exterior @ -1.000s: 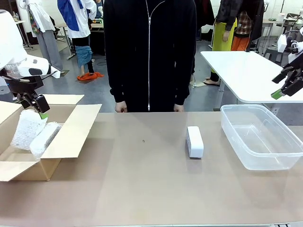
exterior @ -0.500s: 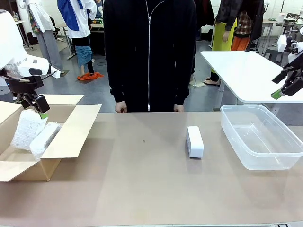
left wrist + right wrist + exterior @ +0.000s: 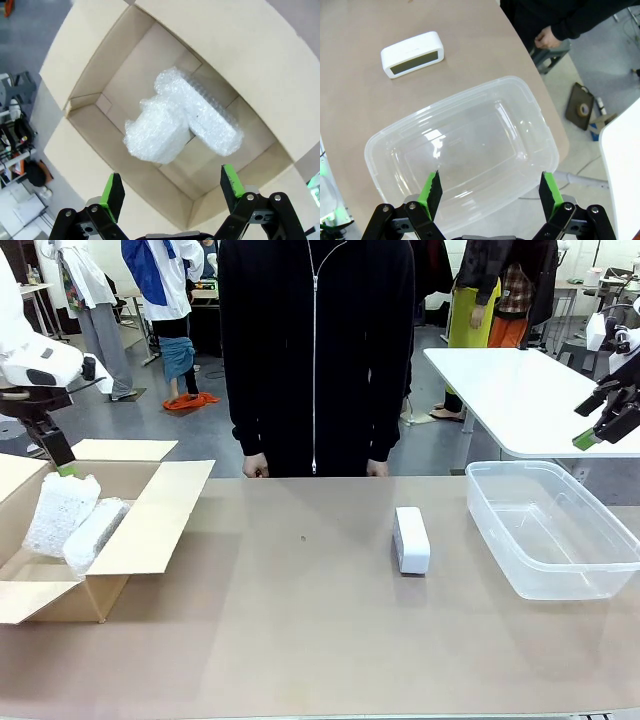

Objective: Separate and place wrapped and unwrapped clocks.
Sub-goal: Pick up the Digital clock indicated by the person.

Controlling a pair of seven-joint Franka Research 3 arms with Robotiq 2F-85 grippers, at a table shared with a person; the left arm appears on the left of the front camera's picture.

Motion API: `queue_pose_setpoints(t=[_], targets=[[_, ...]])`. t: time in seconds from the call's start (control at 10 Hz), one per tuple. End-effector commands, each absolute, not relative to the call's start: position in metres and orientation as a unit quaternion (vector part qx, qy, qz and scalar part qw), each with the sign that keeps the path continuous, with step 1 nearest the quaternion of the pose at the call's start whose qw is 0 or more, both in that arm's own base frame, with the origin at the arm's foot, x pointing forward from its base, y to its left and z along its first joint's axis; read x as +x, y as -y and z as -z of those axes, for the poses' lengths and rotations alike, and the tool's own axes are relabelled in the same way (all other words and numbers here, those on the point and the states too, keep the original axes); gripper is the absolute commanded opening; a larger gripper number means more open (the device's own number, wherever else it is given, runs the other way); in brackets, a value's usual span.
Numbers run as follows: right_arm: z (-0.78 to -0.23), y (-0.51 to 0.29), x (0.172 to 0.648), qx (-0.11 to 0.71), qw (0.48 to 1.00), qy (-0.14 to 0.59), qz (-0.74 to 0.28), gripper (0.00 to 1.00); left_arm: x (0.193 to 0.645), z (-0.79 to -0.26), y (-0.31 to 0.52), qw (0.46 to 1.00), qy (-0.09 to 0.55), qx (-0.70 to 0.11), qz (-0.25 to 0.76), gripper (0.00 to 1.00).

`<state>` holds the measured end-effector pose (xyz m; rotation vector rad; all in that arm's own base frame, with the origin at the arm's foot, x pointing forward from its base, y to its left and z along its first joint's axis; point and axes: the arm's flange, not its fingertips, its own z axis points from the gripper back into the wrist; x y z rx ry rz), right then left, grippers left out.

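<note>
Honestly, nothing was legible anywhere: no lettering, brand or number I could read. The dark face of the bare clock (image 3: 412, 54) was too dim and small to make out any digits. The cardboard box (image 3: 150, 520) and clear plastic tub (image 3: 560, 585) had no print I could read either.

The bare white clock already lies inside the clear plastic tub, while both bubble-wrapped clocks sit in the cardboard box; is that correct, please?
Not quite. The bare white clock lies on the table, beside the clear plastic tub and apart from it, not inside. The front view shows this, as does the right wrist view. Both bubble-wrapped clocks do sit in the cardboard box.
</note>
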<state>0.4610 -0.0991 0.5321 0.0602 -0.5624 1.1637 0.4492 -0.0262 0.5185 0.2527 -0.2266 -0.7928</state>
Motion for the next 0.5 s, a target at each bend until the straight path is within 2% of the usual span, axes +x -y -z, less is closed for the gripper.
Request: queue_pose_setpoints(t=[0.0,0.4], targets=[[-0.531,0.100,0.462,0.034,0.796,0.266,-0.543,1.00,0.439,-0.520,0.011,0.887,0.109,0.133,0.428,1.00],[-0.531,0.100,0.462,0.034,0.796,0.266,-0.543,1.00,0.433,-0.537,-0.039,0.794,0.146,0.088,0.584,1.00]])
